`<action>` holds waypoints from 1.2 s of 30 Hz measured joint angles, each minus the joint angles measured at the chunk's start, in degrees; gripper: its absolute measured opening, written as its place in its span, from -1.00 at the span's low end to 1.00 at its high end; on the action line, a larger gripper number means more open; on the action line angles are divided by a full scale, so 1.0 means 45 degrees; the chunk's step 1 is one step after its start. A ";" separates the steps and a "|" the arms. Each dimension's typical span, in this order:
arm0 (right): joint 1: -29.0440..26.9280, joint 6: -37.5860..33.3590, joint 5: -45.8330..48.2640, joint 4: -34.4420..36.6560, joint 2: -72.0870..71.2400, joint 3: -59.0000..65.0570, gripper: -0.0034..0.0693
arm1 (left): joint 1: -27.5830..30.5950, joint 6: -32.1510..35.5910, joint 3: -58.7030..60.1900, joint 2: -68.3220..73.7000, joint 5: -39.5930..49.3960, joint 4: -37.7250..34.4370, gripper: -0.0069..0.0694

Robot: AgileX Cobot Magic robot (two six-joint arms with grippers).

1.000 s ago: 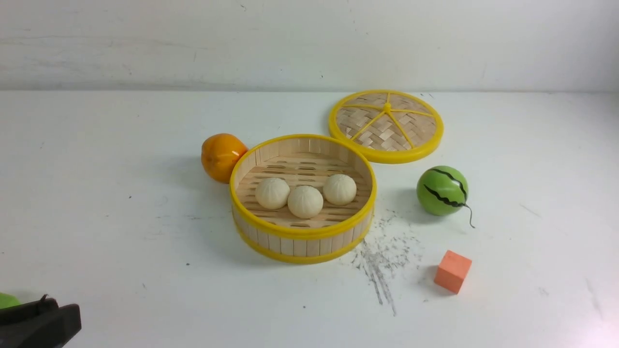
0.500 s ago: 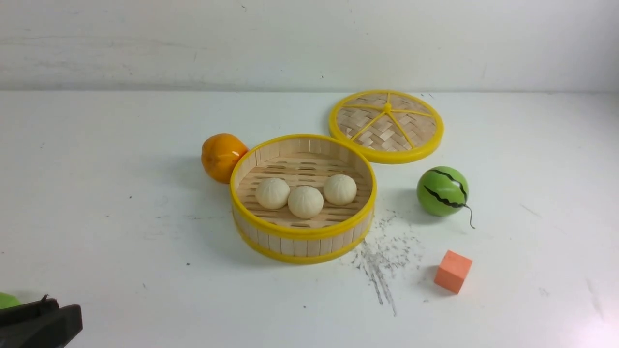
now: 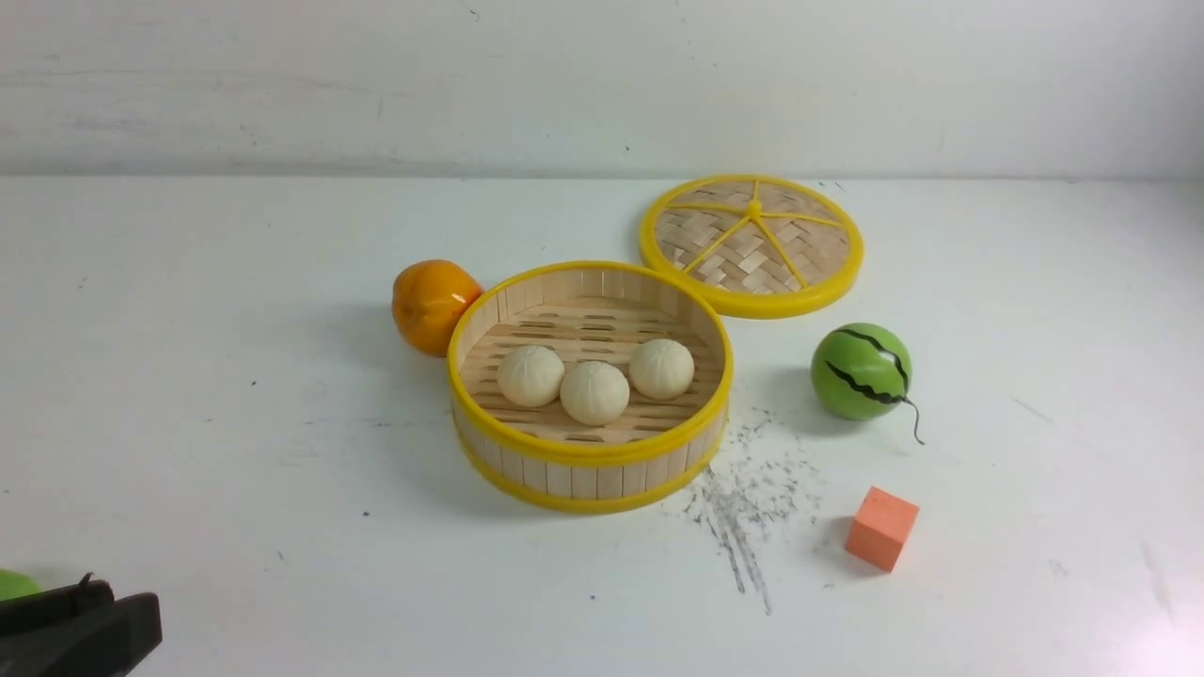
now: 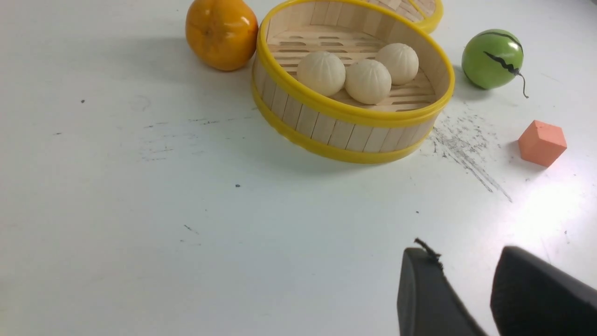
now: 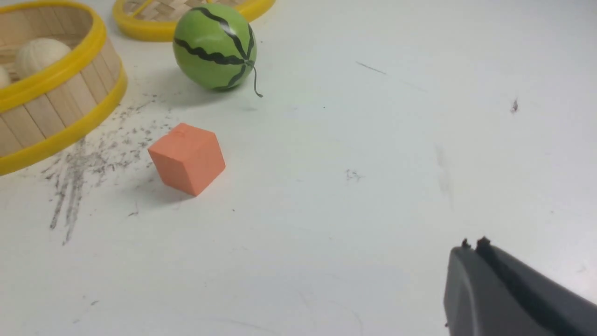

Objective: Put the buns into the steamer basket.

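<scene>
Three cream-white buns (image 3: 530, 375) (image 3: 594, 393) (image 3: 661, 369) lie side by side on the slatted floor of the steamer basket (image 3: 588, 451), which stands mid-table. The left wrist view shows the same buns (image 4: 368, 81) inside the basket (image 4: 345, 114). My left gripper (image 4: 466, 254) is open and empty, high over bare table well short of the basket; in the front view it shows at the near left corner (image 3: 80, 630). My right gripper (image 5: 471, 247) is shut on nothing, over bare table to the right of the basket (image 5: 56, 74). It is out of the front view.
An orange fruit (image 3: 431, 306) touches the basket's far left side. The woven lid (image 3: 750, 244) lies flat behind the basket on the right. A green striped melon ball (image 3: 861, 371) and an orange cube (image 3: 881, 527) sit to its right. Something green (image 3: 14, 583) peeks in beside the left gripper.
The left gripper has not moved in the front view. Buns, basket and the other objects have not moved.
</scene>
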 joint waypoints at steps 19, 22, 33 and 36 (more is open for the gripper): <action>0.0014 0.0000 0.0000 0.0012 0.0000 0.0000 -0.92 | 0.0000 0.0000 0.0000 0.0000 0.0000 0.0000 -0.25; 0.0014 0.0000 0.0002 0.0012 0.0000 0.0000 -0.92 | 0.0000 0.0000 0.0000 0.0000 0.0000 0.0000 -0.25; 0.0014 0.0000 0.0002 0.0012 0.0000 0.0000 -0.89 | 0.0000 0.0000 0.0000 0.0000 0.0562 0.1521 -0.22; 0.0014 0.0000 0.0002 0.0012 0.0000 0.0000 -0.88 | 0.0000 -0.0088 0.0000 0.0000 0.0562 0.1434 -0.23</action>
